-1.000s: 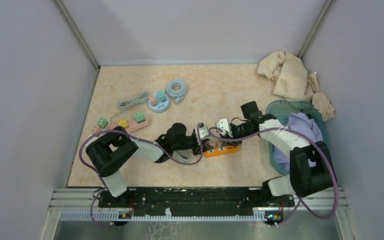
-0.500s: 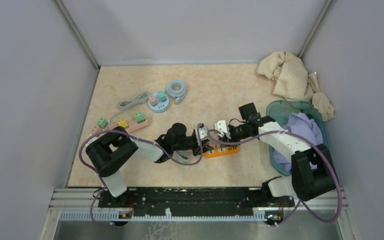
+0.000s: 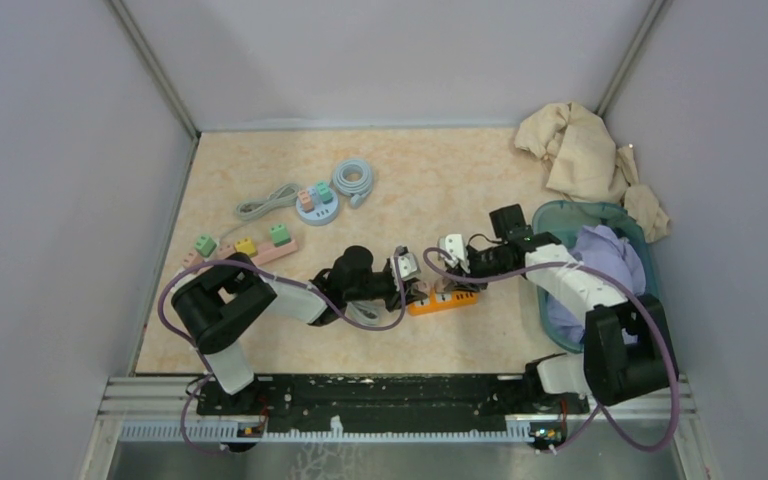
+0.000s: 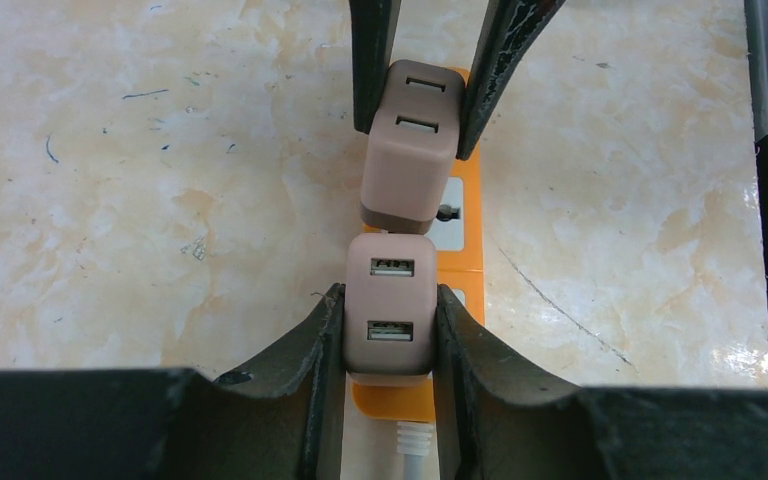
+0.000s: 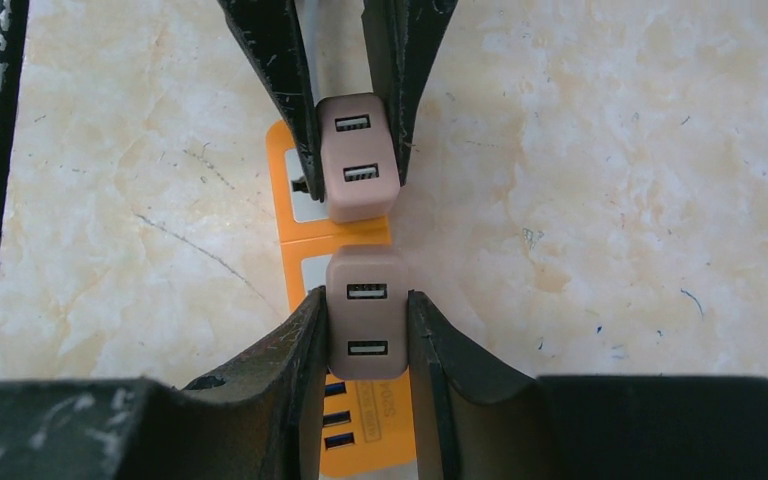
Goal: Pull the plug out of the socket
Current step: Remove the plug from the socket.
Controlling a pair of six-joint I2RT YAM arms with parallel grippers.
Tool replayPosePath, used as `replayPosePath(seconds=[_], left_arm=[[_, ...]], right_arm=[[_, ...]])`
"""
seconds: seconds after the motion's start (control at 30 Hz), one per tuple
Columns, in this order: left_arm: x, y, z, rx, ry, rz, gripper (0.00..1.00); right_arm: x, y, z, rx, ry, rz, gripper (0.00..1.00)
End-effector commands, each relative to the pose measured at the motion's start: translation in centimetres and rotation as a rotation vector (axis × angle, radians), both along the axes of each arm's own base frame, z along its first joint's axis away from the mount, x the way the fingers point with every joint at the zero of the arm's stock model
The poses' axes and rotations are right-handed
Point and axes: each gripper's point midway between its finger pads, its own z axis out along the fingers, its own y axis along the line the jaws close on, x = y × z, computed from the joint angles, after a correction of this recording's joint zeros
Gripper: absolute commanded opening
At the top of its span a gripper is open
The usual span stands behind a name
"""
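Two robot claws are facing each other over an orange strip [image 5: 310,242], which is lying flat on the table [image 3: 440,190]; the strip's long axis is running straight from one claw to the other.

The left claw [image 4: 388,296] is clenching the left plug [image 4: 390,320], a beige cube with two USB ports facing up; its fingers are pressing on the plug's two sides, across the strip's width.

The right claw [image 5: 365,300] is grasping the right plug [image 5: 365,322], a matching beige cube, in the same way; the two plugs are sitting in a row along the strip, just apart.

In the left wrist view, the right plug is looking slightly tilted, with a white socket face showing beside it; whether its prongs are out cannot be told, since they are hidden.

Each plug is lying directly between its own claw's fingers, so neither arm is needing to reach; judging from this, the coming pull should be going straight up, away from the strip's face, while the other claw is steadying the strip against lifting.
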Motion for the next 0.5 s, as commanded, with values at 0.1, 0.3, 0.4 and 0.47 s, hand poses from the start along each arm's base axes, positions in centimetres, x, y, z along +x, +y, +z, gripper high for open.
replayPosePath(seconds=[0.1, 0.3, 0.4, 0.47], left_arm=[[-1.0, 2.2, -4.4, 0.147, 0.105, 0.021, 0.00], [-1.1, 2.0, -4.4, 0.145, 0.120, 0.017, 0.00], [-1.1, 2.0, -4.3, 0.145, 0.128, 0.019, 0.00], [-1.1, 1.9, -4.3, 0.143, 0.135, 0.021, 0.00]], right_arm=[[-2.3, 0.1, 1.1, 0.058, -0.014, 0.043, 0.00], [-1.2, 1.4, 4.3, 0.151, 0.005, 0.014, 0.00], [-0.4, 2.1, 6.9, 0.220, 0.036, -0.010, 0.00], [0.8, 1.9, 7.9, 0.235, 0.059, -0.073, 0.00]])
